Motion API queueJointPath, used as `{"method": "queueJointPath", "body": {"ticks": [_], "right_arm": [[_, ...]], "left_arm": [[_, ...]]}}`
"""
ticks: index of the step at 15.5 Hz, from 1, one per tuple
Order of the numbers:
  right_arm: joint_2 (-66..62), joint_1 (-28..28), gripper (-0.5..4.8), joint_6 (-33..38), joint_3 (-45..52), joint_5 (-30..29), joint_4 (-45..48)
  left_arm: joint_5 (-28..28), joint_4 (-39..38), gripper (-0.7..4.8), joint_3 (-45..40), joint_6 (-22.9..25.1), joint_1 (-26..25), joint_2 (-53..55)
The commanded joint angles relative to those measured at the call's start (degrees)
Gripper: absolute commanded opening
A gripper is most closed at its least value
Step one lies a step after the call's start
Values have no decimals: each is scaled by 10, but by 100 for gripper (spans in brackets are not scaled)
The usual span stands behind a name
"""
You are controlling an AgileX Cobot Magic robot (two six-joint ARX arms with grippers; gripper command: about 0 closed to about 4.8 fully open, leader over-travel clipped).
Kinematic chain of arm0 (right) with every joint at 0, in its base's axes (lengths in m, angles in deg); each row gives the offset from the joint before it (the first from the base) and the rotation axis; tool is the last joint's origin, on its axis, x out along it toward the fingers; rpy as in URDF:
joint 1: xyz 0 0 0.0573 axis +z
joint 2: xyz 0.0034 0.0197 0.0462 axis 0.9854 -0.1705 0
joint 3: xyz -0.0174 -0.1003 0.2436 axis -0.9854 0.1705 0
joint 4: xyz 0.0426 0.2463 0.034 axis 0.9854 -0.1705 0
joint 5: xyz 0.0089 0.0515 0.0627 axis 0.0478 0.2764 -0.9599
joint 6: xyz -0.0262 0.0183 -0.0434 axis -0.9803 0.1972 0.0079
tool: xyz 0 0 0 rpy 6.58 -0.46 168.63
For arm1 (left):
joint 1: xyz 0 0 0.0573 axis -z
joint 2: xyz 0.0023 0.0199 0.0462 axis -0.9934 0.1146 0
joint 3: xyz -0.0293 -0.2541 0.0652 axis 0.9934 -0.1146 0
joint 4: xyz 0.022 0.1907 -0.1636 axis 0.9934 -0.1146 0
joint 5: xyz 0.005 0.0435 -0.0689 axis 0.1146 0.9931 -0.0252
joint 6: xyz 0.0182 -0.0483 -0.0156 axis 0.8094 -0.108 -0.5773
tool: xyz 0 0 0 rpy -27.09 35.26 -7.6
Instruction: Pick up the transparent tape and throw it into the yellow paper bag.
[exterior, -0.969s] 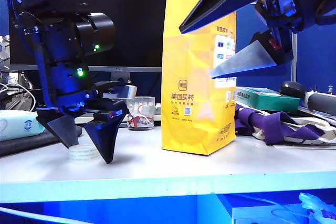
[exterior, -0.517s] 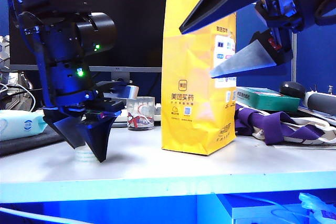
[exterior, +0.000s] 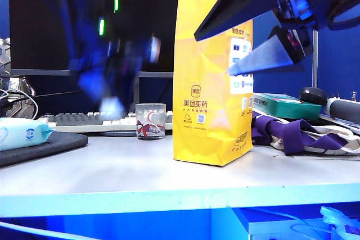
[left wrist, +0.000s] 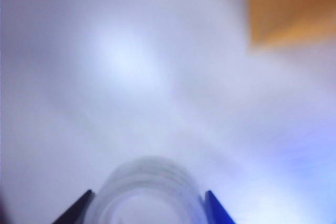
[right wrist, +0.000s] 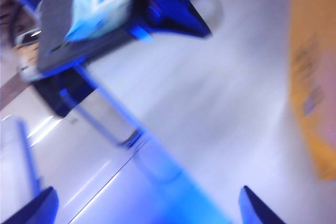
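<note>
The transparent tape (left wrist: pixel 149 182), a whitish clear roll, is pinched between the two dark fingers of my left gripper (left wrist: pixel 147 195), which is shut on it. In the exterior view the left gripper (exterior: pixel 109 91) is a blur hanging above the table left of the glass cup, with the tape (exterior: pixel 111 107) as a pale smear at its tip. The yellow paper bag (exterior: pixel 211 82) stands upright in the middle of the table. Its corner (left wrist: pixel 289 3) shows ahead of the left gripper. My right gripper (exterior: pixel 212 54) hangs open high beside the bag's top, nothing between its fingers (right wrist: pixel 252 203).
A glass cup (exterior: pixel 151 121) with red bits stands just left of the bag, in front of a keyboard (exterior: pixel 79 121). A wipes pack (exterior: pixel 19 133) lies on a dark pad at far left. A purple-strapped cloth bag (exterior: pixel 292 133) and a green box (exterior: pixel 284 105) lie to the right.
The left gripper closed on the tape lying on the table, then lifted it up and slightly toward the bag. The right gripper has stayed almost in place.
</note>
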Motion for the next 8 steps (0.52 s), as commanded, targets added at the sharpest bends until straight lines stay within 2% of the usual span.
{"method": "queueJointPath", "body": {"ticks": [1, 3, 6, 7, 8], "right_arm": [[2, -11, 450, -5, -17, 7, 33], [2, -19, 450, -17, -49, 27, 36], [2, -20, 450, -44, -107, 57, 37], [2, -21, 450, -61, -137, 74, 36], [2, -21, 450, -70, -161, 87, 30]], "left_arm": [[-49, -26, 268, 79, 3, 0, -49], [-113, -23, 268, 118, 14, 4, -94], [-156, -12, 268, 147, 51, 17, -126], [-200, 16, 268, 148, 59, 20, -132], [-215, 38, 268, 148, 58, 22, -132]]}}
